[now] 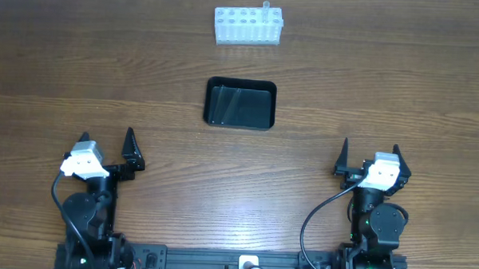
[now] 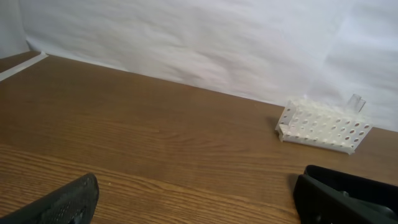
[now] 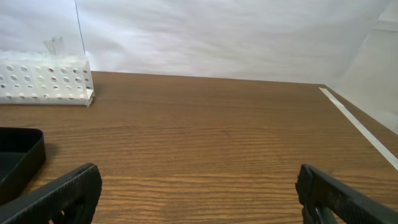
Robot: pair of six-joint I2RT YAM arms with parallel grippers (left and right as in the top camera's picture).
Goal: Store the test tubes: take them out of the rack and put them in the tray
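Left jaws and right jaws both stand apart and empty, so I judge a reach is due: the one test tube point(image 1: 266, 8) I see in the rack point(image 1: 247, 27) stands well ahead of them, beyond the tray point(image 1: 241, 82), calling for the right jaws to straddle its top.

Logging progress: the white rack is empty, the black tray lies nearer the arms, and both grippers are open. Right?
No: the rack holds one test tube, seen in the top view. The tray lies nearer the arms; the left gripper and right gripper are open.
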